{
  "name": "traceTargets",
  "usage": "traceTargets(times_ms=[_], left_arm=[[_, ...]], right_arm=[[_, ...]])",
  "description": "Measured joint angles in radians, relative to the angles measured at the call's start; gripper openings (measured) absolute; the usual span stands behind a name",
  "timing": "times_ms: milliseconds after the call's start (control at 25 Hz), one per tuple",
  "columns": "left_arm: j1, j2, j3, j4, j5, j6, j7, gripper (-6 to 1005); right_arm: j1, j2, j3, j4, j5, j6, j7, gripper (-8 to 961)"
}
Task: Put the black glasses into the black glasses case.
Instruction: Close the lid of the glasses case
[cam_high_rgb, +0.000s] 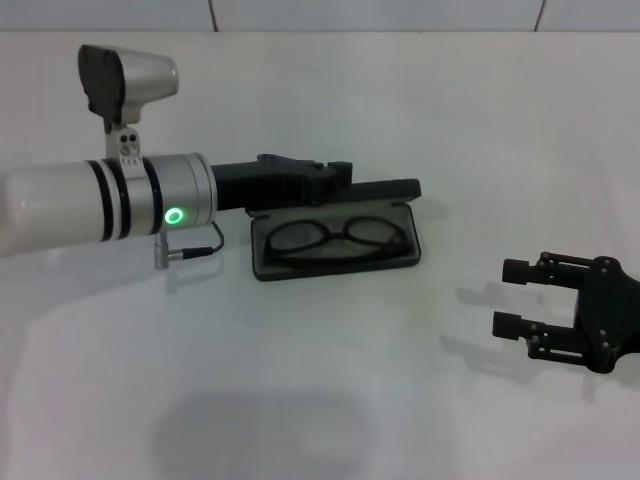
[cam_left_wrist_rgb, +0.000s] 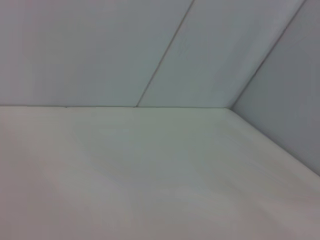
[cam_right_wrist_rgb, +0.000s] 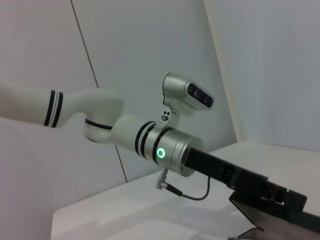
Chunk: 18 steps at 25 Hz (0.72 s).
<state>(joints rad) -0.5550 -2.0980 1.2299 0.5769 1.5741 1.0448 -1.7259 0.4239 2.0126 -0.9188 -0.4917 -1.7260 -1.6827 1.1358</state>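
The black glasses (cam_high_rgb: 340, 238) lie folded inside the open black glasses case (cam_high_rgb: 335, 268) at the middle of the table. The case's lid (cam_high_rgb: 390, 190) stands up along its far side. My left gripper (cam_high_rgb: 330, 178) reaches in from the left and rests against the lid's far edge. The right wrist view also shows the left gripper (cam_right_wrist_rgb: 260, 187) pressed against the lid (cam_right_wrist_rgb: 280, 220). My right gripper (cam_high_rgb: 512, 297) hovers open and empty to the right of the case, well apart from it.
A white table (cam_high_rgb: 330, 400) carries the case, with a white wall behind it (cam_high_rgb: 380, 12). The left arm's silver wrist with its green light (cam_high_rgb: 175, 215) and a thin cable (cam_high_rgb: 195, 250) hang just left of the case. The left wrist view shows only bare table and wall.
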Motion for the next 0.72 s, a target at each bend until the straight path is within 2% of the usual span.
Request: traceTargets(times_ms=[120, 720], left_arm=[[0.014, 0.002, 0.036, 0.001, -0.055, 0.003, 0.031, 41], [0.083, 0.001, 0.101, 0.002, -0.205, 0.044, 0.183, 44]], right_arm=[[0.002, 0.0, 0.0, 0.001, 0.001, 0.0, 0.001, 660], [0.004, 0.002, 0.0, 0.014, 0.018, 0.011, 0.002, 661]])
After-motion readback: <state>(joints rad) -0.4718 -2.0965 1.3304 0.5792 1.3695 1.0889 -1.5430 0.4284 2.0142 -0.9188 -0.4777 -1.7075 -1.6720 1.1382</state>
